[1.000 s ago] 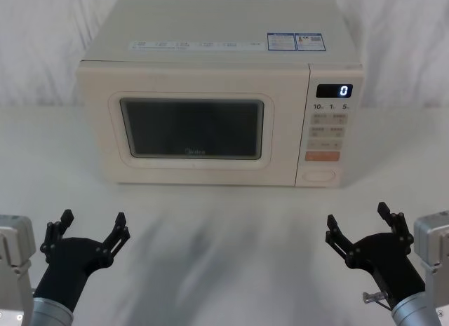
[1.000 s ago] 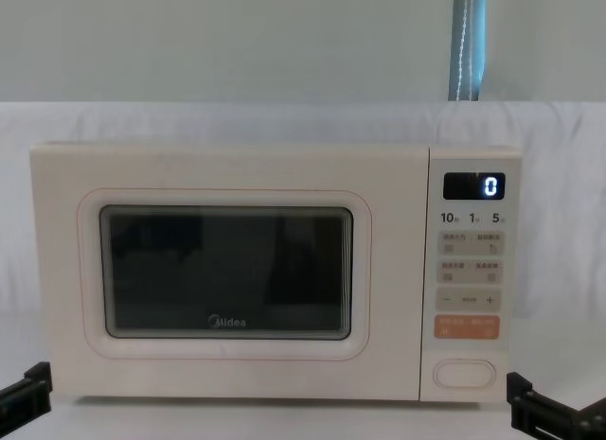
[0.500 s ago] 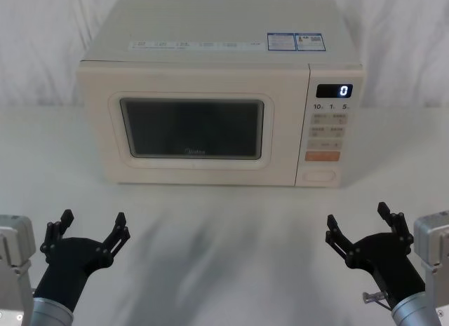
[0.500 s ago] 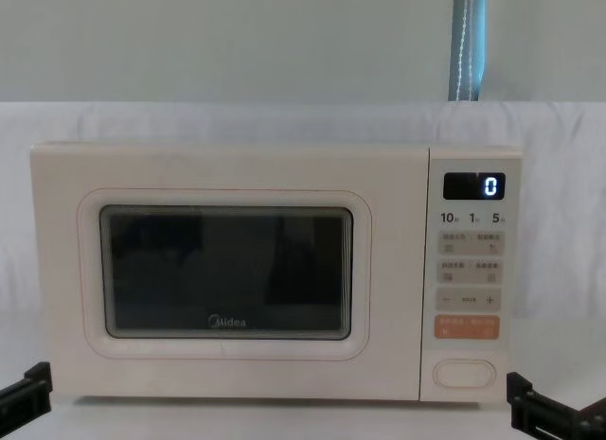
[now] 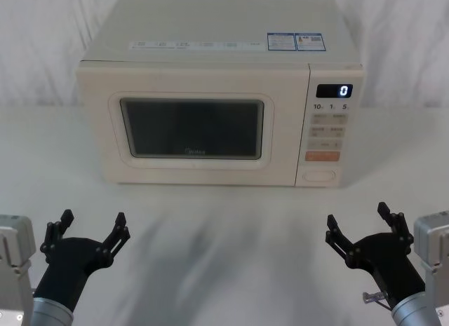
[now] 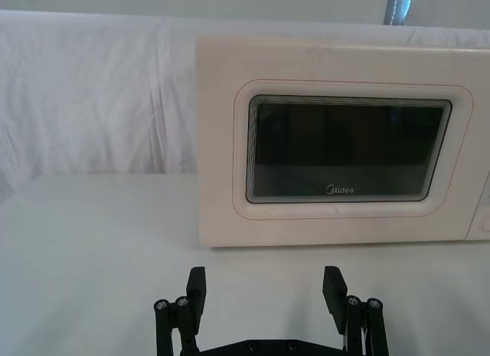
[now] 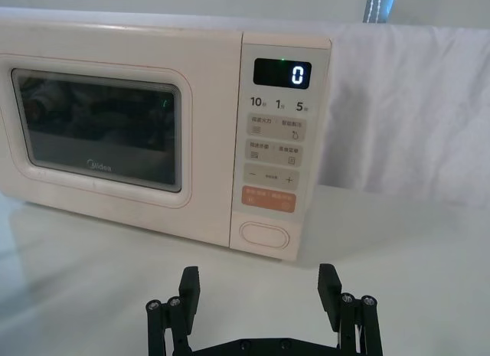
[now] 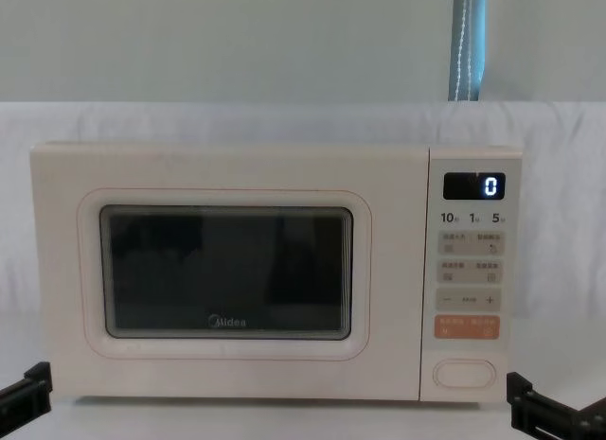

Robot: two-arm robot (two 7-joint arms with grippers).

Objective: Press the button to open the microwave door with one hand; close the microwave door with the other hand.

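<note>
The microwave door point(image 5: 193, 127) is shut. Both tools, left point(image 5: 90, 225) and right point(image 5: 359, 223), wait wide open before it; the right sits nearer the button point(image 5: 319, 176), likely to press it.

Bright, even light; soft, perhaps slightly blurred tabletop shadows

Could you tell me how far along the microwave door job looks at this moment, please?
Nothing looks done yet: the wide cream microwave door with the dark window sits shut. Nothing is in hand either: the black left gripper and black right gripper hang open near the table's front edge. Left to do: pressing the large plain cream oblong button, then closing the door.
</note>
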